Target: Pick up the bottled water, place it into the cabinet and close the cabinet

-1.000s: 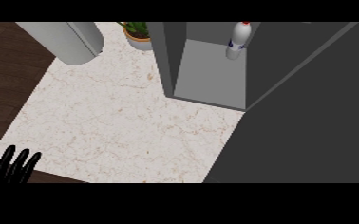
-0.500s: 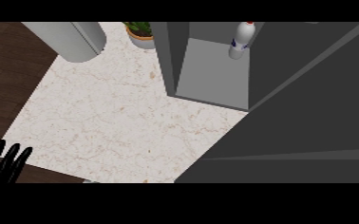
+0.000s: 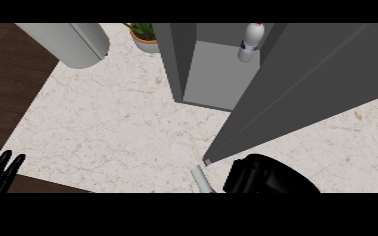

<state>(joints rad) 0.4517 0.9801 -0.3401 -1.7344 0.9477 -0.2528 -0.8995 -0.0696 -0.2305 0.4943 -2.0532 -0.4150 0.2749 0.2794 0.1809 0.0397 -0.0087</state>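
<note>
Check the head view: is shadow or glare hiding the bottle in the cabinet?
Head view: no glare; the bottled water stands out white against the grey inside of the cabinet. Head view, lower edge: the right hand is a dark mass, shape unclear.

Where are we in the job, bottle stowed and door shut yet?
Done: the bottle stands inside the cabinet. In hand: the right hand is by the lower edge of the open door. Left: closing the door. The left hand rests at lower left.
</note>
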